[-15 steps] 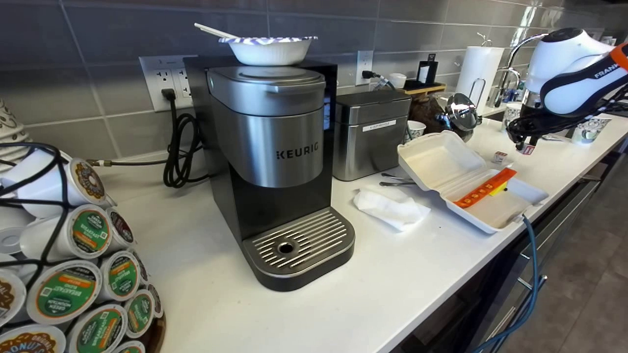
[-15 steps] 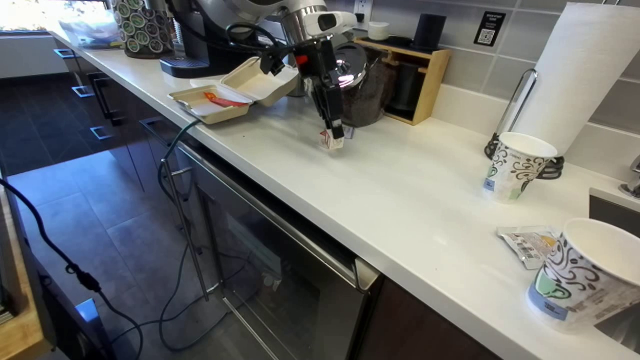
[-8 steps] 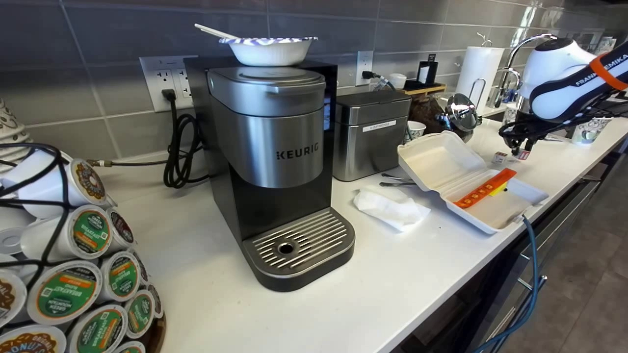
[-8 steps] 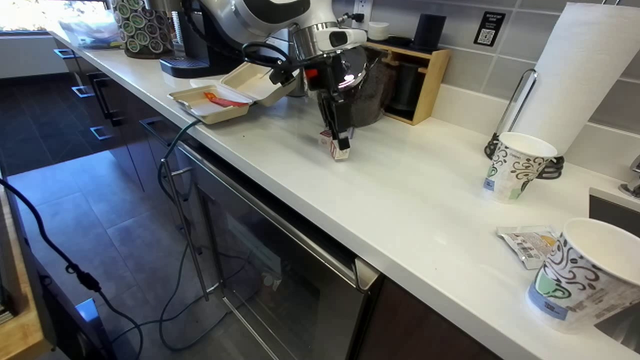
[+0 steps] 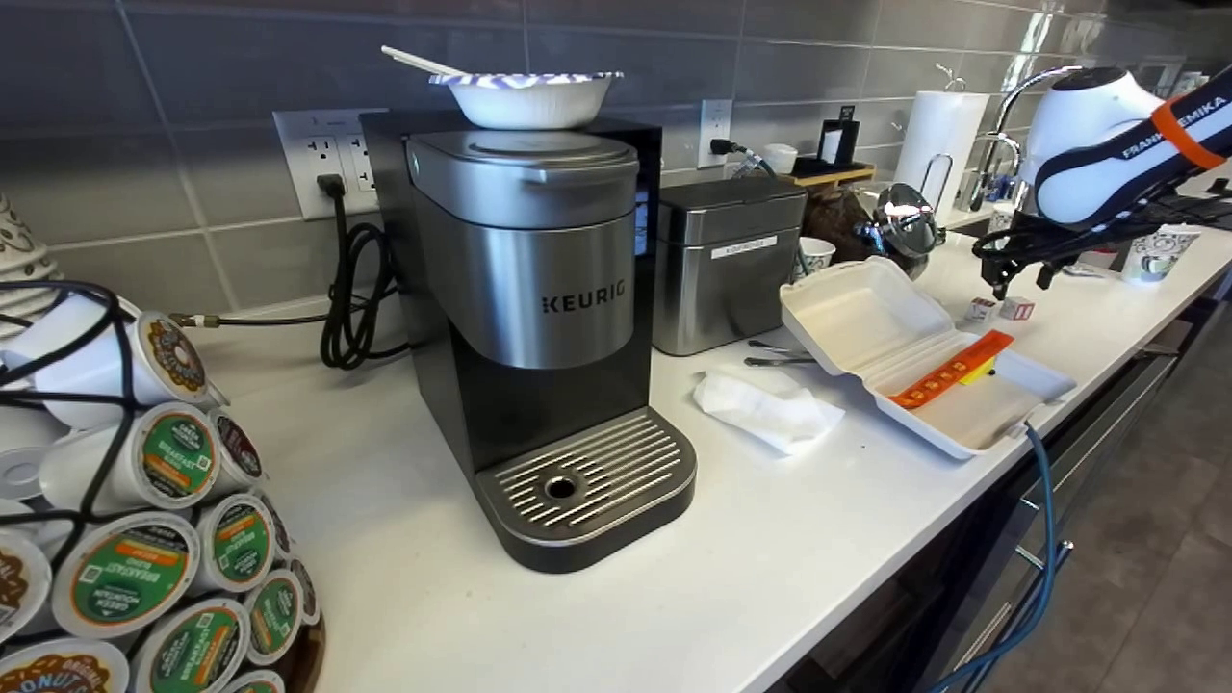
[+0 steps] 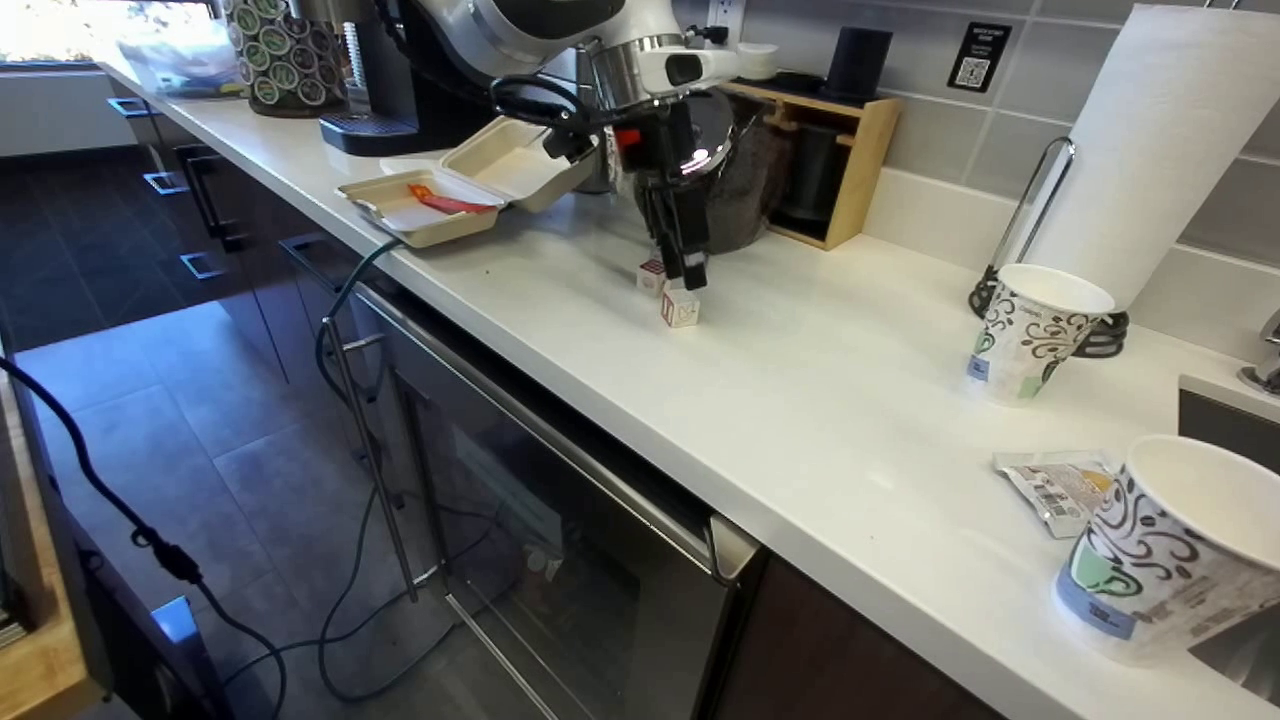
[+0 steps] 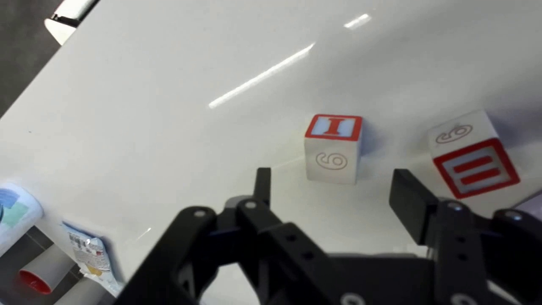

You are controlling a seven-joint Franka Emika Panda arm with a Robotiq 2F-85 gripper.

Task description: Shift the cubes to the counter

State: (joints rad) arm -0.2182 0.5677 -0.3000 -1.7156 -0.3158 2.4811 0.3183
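Note:
Two small white cubes with red-framed letters stand on the off-white counter point(image 5: 731, 577). The cube with the letter I point(image 7: 333, 148) lies ahead of and between the open fingers in the wrist view; it also shows in both exterior views point(image 5: 1017, 308) point(image 6: 680, 308). The other cube point(image 7: 474, 156) stands a short gap away, to the right in the wrist view, and shows in both exterior views point(image 5: 980, 309) point(image 6: 651, 277). My gripper point(image 7: 331, 184) is open and empty, just above the first cube; it shows in both exterior views point(image 5: 1022, 282) point(image 6: 688, 272).
An open white foam tray point(image 5: 1044, 385) holds an orange-red strip point(image 5: 953, 370) and a yellow piece. A dark jar with a shiny lid point(image 6: 735, 200) and a wooden stand point(image 6: 865, 170) are behind the gripper. Paper cups point(image 6: 1040, 335) and a packet point(image 6: 1060, 490) lie toward the sink.
One second ago the gripper held the letter I cube above the counter. It lowered the cube, opened and rose slightly; the cube now rests on the counter beside the other.

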